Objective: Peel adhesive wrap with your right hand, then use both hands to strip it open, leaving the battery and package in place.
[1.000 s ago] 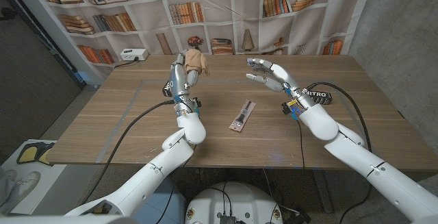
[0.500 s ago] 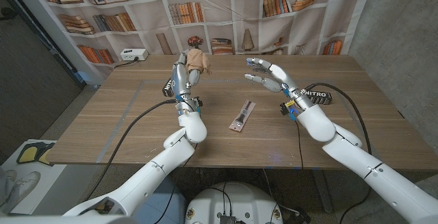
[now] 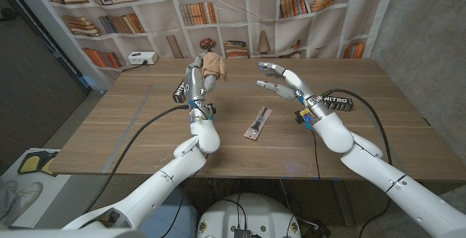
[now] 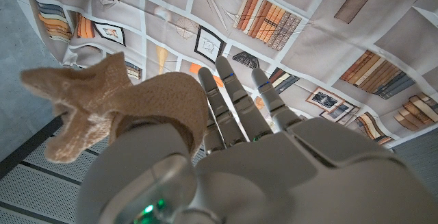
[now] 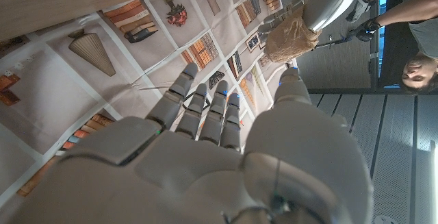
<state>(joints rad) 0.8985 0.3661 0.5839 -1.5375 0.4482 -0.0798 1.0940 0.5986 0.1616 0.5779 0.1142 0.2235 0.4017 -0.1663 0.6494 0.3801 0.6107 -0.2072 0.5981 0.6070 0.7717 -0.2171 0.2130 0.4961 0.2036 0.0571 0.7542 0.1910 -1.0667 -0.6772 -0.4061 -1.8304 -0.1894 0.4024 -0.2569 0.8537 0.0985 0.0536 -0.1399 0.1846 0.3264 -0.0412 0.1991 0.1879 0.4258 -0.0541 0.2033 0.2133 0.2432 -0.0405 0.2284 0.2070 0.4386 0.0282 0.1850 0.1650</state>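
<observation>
Wrap, tan and crumpled, is off the package lying mid-table, pinched in raised left hand. Right hand hovers empty, fingers spread. Peel looks done; two-handed stripping remains.

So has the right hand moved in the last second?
Yes. The right hand has drifted slightly toward the robot's left, closer to the package lying on the table.

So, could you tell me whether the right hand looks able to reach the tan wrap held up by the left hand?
Probably yes. The right hand is open and raised beside the tan wrap that the left hand holds above the table, with only open air between them.
</observation>
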